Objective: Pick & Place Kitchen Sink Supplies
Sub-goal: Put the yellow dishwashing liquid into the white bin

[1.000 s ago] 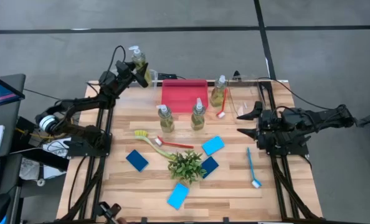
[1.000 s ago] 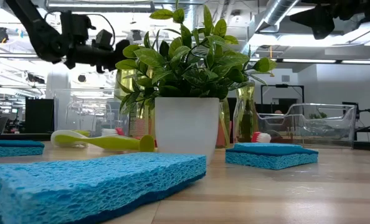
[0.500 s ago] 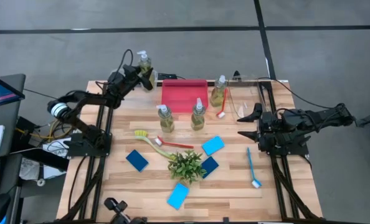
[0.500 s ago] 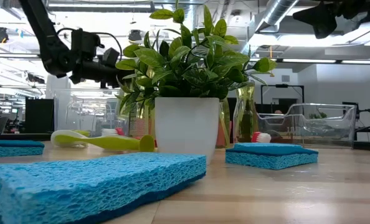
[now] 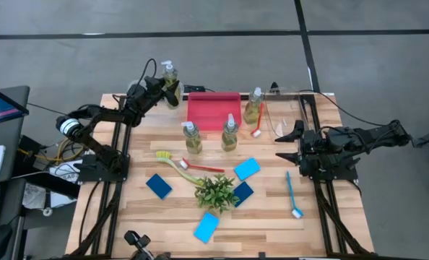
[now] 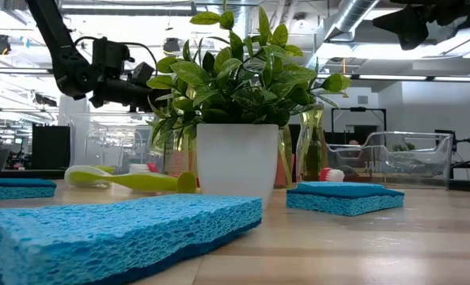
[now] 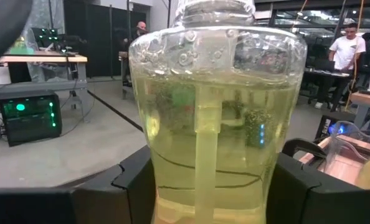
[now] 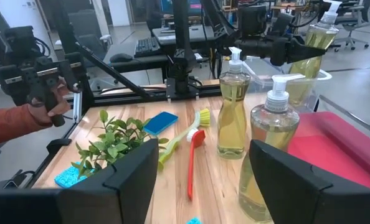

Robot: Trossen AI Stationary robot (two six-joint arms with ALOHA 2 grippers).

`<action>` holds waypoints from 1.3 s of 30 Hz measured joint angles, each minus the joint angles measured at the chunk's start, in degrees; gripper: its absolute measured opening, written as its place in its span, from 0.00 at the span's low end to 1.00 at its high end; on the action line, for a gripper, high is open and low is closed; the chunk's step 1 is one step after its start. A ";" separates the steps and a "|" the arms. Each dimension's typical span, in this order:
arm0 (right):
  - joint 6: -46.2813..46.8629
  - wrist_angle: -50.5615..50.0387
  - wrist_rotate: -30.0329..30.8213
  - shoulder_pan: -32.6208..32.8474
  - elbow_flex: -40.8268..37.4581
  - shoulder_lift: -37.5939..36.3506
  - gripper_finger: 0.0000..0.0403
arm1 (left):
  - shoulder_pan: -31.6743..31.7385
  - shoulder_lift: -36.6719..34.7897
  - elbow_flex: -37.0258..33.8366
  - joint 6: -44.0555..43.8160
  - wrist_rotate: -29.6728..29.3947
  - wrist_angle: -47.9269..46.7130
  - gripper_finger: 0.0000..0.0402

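My left gripper (image 5: 164,89) is shut on a clear bottle of yellow-green liquid (image 5: 170,75), held in the air over the table's far left corner, left of the red bin (image 5: 214,110). Three more bottles stand upright on their bases: two (image 5: 192,137) (image 5: 230,133) in front of the red bin, one (image 5: 253,107) to its right. Yellow (image 5: 172,160), red (image 5: 204,168) and blue (image 5: 292,193) brushes and several blue sponges (image 5: 247,169) lie flat on the table. My right gripper (image 5: 287,142) is open and empty at the table's right side. My left gripper pinches the bottle's body (image 7: 216,186) between its two fingers (image 7: 132,186), one on each side. The fingers come about level from the table's left. The bottle is lifted clear of the table, pump end up and a little tilted, as the right wrist view (image 8: 316,37) shows.
A potted green plant (image 5: 216,191) stands in the middle near the front. A clear bin (image 6: 401,158) stands at the far right. Another red brush (image 5: 258,124) lies beside the right-hand bottle. A person's hand in a red sleeve (image 8: 23,121) holds a device at the table's front edge.
My left gripper has carried the bottle a short way toward the table's right edge, closer to the red bin, still shut on it and clear of the table. My right arm has kept still.
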 joint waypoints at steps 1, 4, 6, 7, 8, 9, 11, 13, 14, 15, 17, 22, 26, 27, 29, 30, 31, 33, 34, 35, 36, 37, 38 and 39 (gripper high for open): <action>0.00 -0.02 0.00 0.00 0.00 0.00 0.61 | -0.25 0.00 0.00 0.00 0.09 -0.22 0.54; 0.00 -0.18 0.00 0.00 0.00 0.00 0.61 | -0.52 0.00 0.00 -0.02 0.09 -1.22 0.54; 0.00 -0.24 0.00 0.00 0.00 0.00 0.61 | -0.58 0.00 0.00 -0.02 0.12 -2.29 0.54; 0.00 -0.24 0.00 0.00 0.00 0.00 0.61 | -0.58 0.00 0.00 -0.02 0.12 -2.73 0.54; 0.00 -0.24 0.00 0.00 0.00 0.00 0.61 | -0.58 0.00 0.00 -0.02 0.12 -2.90 0.54; 0.00 -0.24 0.00 0.00 0.00 0.00 0.61 | -0.57 0.00 -0.02 -0.03 0.10 -2.84 0.54; 0.00 -0.25 0.00 0.00 0.00 0.00 0.61 | -0.56 0.00 -0.01 -0.02 0.09 -2.66 0.54; 0.00 -0.24 0.00 0.00 0.00 0.00 0.61 | -0.56 0.00 -0.02 -0.02 0.12 -2.88 0.54; 0.00 -0.24 0.00 0.00 0.00 0.00 0.61 | -0.56 0.00 -0.02 -0.02 0.10 -3.01 0.54; 0.00 -0.24 0.00 0.00 0.00 0.00 0.61 | -0.56 0.00 -0.02 -0.02 0.12 -3.06 0.54; 0.00 -0.24 0.00 0.00 0.00 0.00 0.61 | -0.56 0.00 -0.02 -0.02 0.09 -3.05 0.54; 0.00 -0.24 0.00 0.00 0.00 0.00 0.61 | -0.56 0.00 -0.02 -0.02 0.09 -3.06 0.56; 0.00 -0.24 0.00 0.00 0.00 0.00 0.61 | -0.56 0.00 -0.02 0.00 0.09 -3.06 0.57; 0.00 -0.24 0.00 0.00 0.00 0.00 0.61 | -0.56 0.00 -0.02 0.00 0.09 -3.08 0.57; 0.00 -0.25 0.00 0.00 0.00 0.00 0.61 | -0.56 0.00 -0.02 0.00 0.09 -3.08 0.57; 0.00 -0.24 0.00 0.00 0.00 0.00 0.61 | -0.56 0.00 -0.02 0.00 0.09 -3.08 0.57; 0.00 -0.24 0.00 0.00 0.00 0.00 0.61 | -0.56 0.00 -0.02 0.00 0.09 -3.08 0.57; -0.01 -0.24 0.00 0.00 0.00 0.00 0.61 | -0.56 0.00 -0.02 0.00 0.09 -3.08 0.57; 0.00 -0.24 0.00 0.00 0.00 0.00 0.61 | -0.56 0.00 -0.02 0.00 0.09 -3.08 0.57; 0.00 -0.24 0.00 0.00 0.00 0.00 0.61 | -0.56 0.00 -0.02 0.00 0.09 -3.08 0.57; 0.00 -0.24 0.00 0.00 0.00 0.00 0.61 | -0.56 0.00 -0.02 0.00 0.09 -3.08 0.57; 0.00 -0.24 0.00 0.00 0.00 0.00 0.61 | -0.56 0.00 -0.02 0.00 0.09 -3.14 0.58; -0.01 -0.24 0.00 0.00 0.00 0.00 0.61 | -0.56 0.00 -0.02 -0.01 0.09 -3.41 0.58; 0.00 -0.24 0.00 0.00 0.00 0.00 0.61 | -0.56 0.00 -0.02 0.00 0.11 -3.73 0.58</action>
